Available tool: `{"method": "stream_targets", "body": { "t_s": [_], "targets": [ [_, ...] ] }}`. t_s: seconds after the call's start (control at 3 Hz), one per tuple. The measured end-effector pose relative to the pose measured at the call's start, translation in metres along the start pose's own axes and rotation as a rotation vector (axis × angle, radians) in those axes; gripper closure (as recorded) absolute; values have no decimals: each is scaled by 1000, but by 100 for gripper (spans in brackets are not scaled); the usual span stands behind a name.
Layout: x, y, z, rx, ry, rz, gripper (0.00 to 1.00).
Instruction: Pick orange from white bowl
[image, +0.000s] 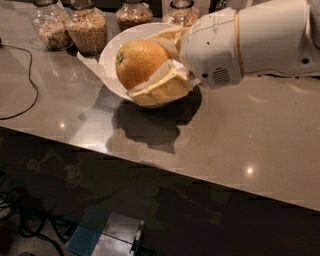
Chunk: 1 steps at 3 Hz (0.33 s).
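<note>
Gripper (144, 67) at upper centre, reaching in from the right on a white arm (270, 35). Its yellowish fingers (160, 91) clamp the orange (139, 61), one above and one below. Orange sits in front of the white bowl (108, 62) and hides its middle; the bowl's left side and back rim show. Bowl on grey desk (250, 130), dark shadow just below. Four grain jars (87, 27) along the back edge. Black cable (27, 92) at left.
</note>
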<state>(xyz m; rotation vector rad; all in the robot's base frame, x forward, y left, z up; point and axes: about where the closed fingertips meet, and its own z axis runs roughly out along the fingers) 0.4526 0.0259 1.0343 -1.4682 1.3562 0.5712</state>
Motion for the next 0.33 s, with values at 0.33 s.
{"method": "stream_targets", "body": {
  "t_s": [0.33],
  "targets": [
    [0, 0, 0, 0, 0, 0, 100]
  ]
}}
